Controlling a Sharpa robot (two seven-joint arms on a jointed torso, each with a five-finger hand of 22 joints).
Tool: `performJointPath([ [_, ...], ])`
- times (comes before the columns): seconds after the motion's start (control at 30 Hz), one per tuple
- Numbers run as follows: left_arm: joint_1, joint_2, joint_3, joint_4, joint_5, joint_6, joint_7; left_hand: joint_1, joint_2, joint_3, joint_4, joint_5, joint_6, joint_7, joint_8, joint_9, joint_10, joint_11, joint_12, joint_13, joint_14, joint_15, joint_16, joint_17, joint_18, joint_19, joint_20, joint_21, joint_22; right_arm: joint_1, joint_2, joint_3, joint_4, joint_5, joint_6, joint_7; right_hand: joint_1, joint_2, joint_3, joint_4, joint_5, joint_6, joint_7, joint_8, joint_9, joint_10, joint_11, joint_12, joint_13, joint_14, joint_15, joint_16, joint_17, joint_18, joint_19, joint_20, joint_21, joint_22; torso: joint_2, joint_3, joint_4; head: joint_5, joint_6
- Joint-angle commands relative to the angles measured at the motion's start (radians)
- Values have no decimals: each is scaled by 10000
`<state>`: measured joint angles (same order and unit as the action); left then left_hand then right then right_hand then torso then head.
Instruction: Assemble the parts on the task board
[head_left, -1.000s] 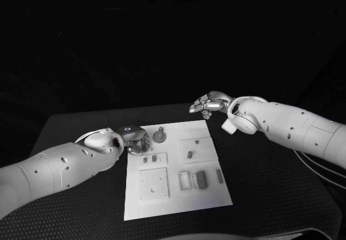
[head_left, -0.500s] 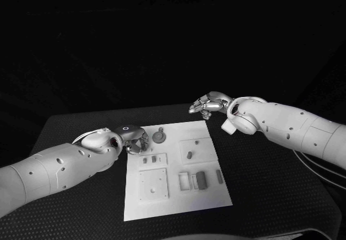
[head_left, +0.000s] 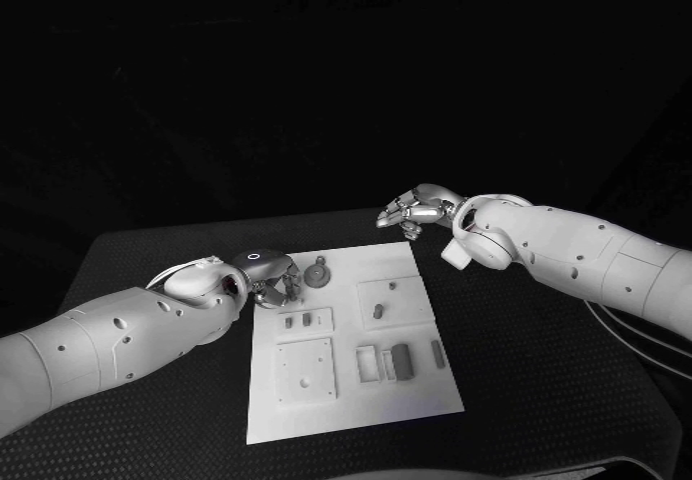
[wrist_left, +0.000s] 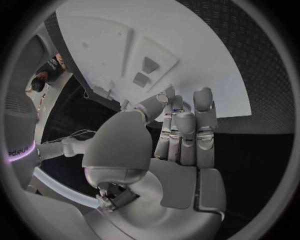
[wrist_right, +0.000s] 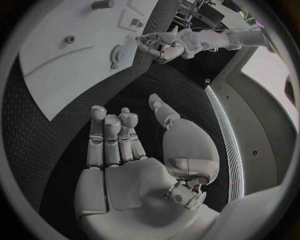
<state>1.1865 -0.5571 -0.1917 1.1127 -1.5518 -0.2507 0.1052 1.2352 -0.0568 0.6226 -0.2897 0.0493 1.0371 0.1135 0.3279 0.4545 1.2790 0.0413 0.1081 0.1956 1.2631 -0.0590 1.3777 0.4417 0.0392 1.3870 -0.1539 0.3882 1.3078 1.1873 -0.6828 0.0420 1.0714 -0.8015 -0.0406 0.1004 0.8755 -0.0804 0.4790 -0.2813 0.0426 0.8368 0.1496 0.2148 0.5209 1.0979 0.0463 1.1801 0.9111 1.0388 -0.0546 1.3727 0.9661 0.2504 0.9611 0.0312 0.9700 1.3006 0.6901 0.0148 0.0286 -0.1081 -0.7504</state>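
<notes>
Locate the task board (head_left: 411, 395) at the middle of the black table (head_left: 144, 260), its long axis running away from the robot. Its parts lie in recesses across the plate. The round part with a tab (head_left: 317, 272) sits in the board's far left corner, with two small parts (head_left: 300, 321) in the panel just nearer the robot.

Check the left hand (head_left: 260, 279). It hangs at the board's far left edge, just beside the round part, which lies directly toward the board's centre from its fingers. In the left wrist view the fingers (wrist_left: 186, 131) are curled, with the thumb tip against them. A small part is most likely held between them.

Check the right hand (head_left: 418, 212). It hovers beyond the board's far right corner, well apart from every part. In the right wrist view its fingers (wrist_right: 114, 137) are extended and empty.

Treat the left hand as the nearer one: a short inward reach would likely bring it onto the round part. Whether it touches the board now cannot be told.
</notes>
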Motion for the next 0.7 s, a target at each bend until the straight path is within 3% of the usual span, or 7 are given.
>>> performJointPath([
  [0.03,4,82,9,6,44,-72,153,41,58,72,-15,46,74,2,25,11,123,67,29,12,37,-67,-56,16,870,14,-48,56,208,-1,23,3,8,11,52,90,-8,54,55,-8,60,15,89,-15,-4,-27,-19,54,-13,-16,-68,51,-11,114,47,-9,13,-14,6,3,-13,-2,10],
  [0.5,0,367,-2,-275,44,214,149,41,60,81,-12,47,71,4,22,9,124,67,20,13,35,-67,-61,17,863,13,-50,54,207,-1,35,3,10,11,58,87,-11,54,54,-7,60,14,89,-15,-3,-27,-19,55,-16,-16,-68,50,-13,114,47,-10,12,-14,11,12,-17,6,-4],
  [0.7,-1,397,-7,-325,30,275,130,42,65,87,-12,47,66,6,19,7,122,67,14,13,33,-67,-64,18,860,11,-52,53,206,0,36,3,15,11,58,86,-12,53,54,-8,59,14,89,-15,-3,-27,-19,55,-18,-16,-68,51,-14,114,47,-10,12,-15,10,9,-9,-76,-61],
])
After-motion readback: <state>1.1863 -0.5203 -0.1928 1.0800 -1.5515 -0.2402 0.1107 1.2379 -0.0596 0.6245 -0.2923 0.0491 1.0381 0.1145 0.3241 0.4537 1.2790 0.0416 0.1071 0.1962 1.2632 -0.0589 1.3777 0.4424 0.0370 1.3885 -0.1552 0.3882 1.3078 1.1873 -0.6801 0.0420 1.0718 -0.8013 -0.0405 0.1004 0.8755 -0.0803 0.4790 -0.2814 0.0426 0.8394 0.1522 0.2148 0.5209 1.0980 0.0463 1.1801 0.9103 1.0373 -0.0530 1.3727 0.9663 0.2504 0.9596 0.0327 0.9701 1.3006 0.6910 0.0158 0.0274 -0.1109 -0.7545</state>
